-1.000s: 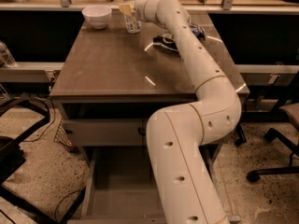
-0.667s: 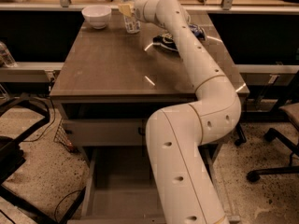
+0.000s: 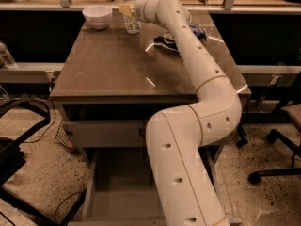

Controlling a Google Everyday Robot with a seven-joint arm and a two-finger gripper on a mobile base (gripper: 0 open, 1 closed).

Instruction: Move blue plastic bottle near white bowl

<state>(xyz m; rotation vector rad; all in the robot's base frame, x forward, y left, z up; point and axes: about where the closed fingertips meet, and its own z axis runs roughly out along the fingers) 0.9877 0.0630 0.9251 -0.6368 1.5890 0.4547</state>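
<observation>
Off the table's left side, one clear bottle (image 3: 5,55) stands apart on a low ledge. On the table (image 3: 113,72) itself there is one white bowl (image 3: 97,16), upright at the far left corner. Just right of it, with a narrow strip of tabletop between them, stands the one blue plastic bottle (image 3: 131,23), upright with its base on the table at the far edge and taller than the bowl.

The single gripper (image 3: 126,9) is at the bottle's middle, its claw partly open by the bottle's body, with one pale finger (image 3: 125,9) lying across the front. The one white arm (image 3: 207,65) runs from there toward the near right, crossing the table's right half and bending down in front of it.

Dark packaging shows on both sides of the arm: a dark piece (image 3: 164,41) to its left and a dark blue snack bag (image 3: 200,31) to its right. I cannot tell whether these are one item or two. Far right, on the floor, part of one office chair (image 3: 282,140) is visible.

Compared with a second ago, nothing visibly differs: bowl, bottle, gripper and arm stand in the same places.
</observation>
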